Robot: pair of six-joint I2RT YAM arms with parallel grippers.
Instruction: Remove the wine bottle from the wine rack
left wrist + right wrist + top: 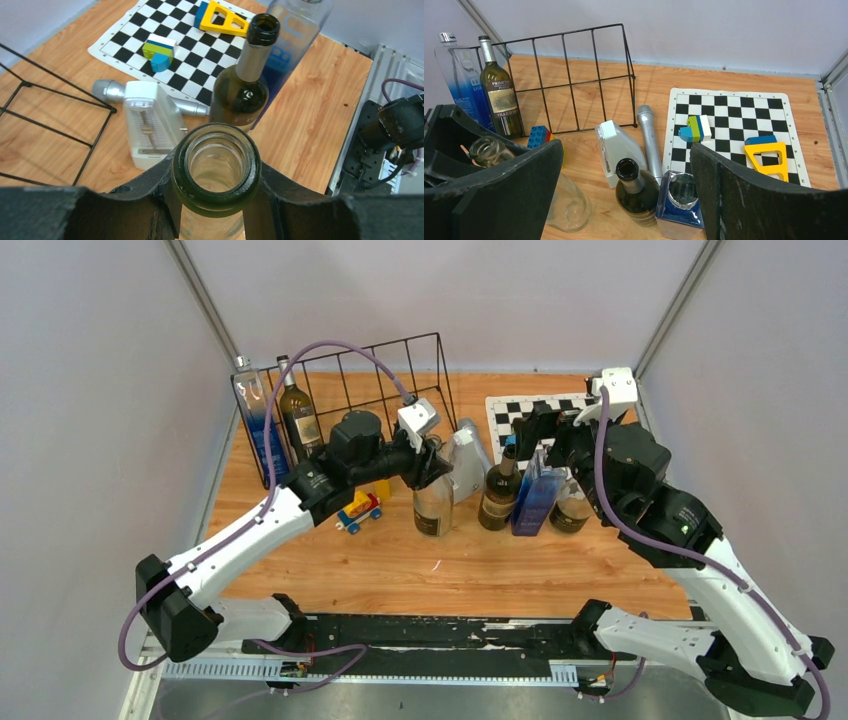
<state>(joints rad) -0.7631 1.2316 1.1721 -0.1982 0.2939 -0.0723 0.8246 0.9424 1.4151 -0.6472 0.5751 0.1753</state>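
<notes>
Left wrist view: clear wine bottle (216, 167) is pinched at the neck by left gripper (216, 205), upright, outside wine rack (596, 81) behind it. Glass judged heavy, slick, breakable; neck hold suits. Right gripper (626, 150) is spread wide, nothing held.

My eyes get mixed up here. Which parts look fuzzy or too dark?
Left wrist: the black left fingers are dark and fuzzy, the clear bottle rim sharp. Right wrist: right fingers blur, chessboard crisp. Top external: even light.
</notes>
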